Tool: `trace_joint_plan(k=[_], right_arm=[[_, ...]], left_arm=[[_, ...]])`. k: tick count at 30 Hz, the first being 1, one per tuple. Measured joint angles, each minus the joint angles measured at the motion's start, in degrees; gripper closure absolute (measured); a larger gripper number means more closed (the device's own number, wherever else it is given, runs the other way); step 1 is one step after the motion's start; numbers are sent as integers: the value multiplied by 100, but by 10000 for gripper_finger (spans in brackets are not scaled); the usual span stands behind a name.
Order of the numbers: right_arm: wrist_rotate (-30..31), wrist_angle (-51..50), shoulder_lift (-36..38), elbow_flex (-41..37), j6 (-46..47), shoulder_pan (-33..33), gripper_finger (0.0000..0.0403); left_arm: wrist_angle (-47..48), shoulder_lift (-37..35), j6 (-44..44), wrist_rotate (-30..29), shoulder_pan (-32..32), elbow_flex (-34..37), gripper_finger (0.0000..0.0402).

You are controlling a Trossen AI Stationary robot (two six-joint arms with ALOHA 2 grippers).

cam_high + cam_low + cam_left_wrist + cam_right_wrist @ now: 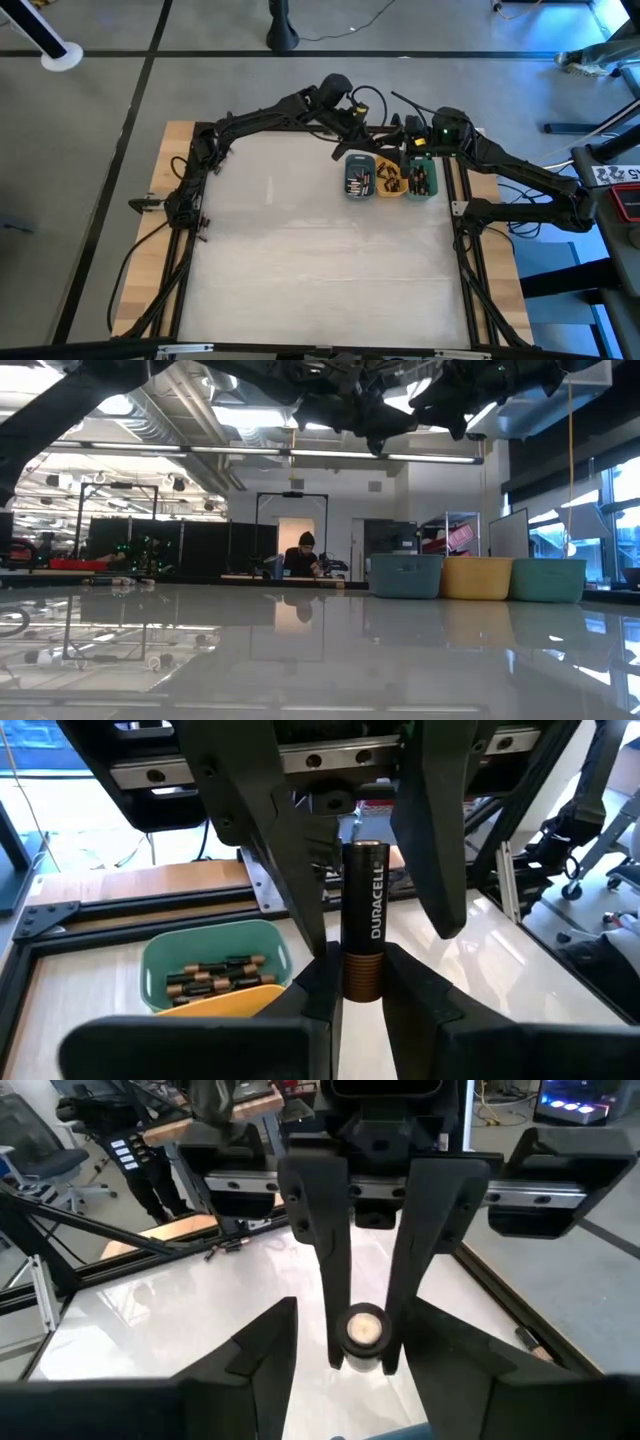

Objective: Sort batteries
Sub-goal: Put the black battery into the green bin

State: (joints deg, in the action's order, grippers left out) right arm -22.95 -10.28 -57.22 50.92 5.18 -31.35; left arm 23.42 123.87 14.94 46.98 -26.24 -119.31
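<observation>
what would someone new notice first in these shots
A battery stands out first, pinched between the fingers of the left gripper and facing the right gripper, whose fingers flank it at the far edge of the table. Just below them sit three small trays in a row: blue, orange and green, each holding batteries.

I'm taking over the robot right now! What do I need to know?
The left hand is shut on one Duracell battery, held in the air.
The right hand is open, fingers either side of that battery, not gripping.
The blue tray, orange tray and green tray all hold batteries already.
Left to do: probably finish the handover, then drop this battery in a tray.
</observation>
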Motion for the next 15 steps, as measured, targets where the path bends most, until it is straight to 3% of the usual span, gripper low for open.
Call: trace_joint_plan(k=[5,10,15], right_arm=[[5,-5,-3,0,-97,0,251],[166,-60,0,0,-225,2,352],[283,-115,-3,0,-263,-4,358]], left_arm=[[-3,0,-24,3,0,0,353],[13,0,-38,-7,0,0,352],[175,0,105,-31,5,0,337]])
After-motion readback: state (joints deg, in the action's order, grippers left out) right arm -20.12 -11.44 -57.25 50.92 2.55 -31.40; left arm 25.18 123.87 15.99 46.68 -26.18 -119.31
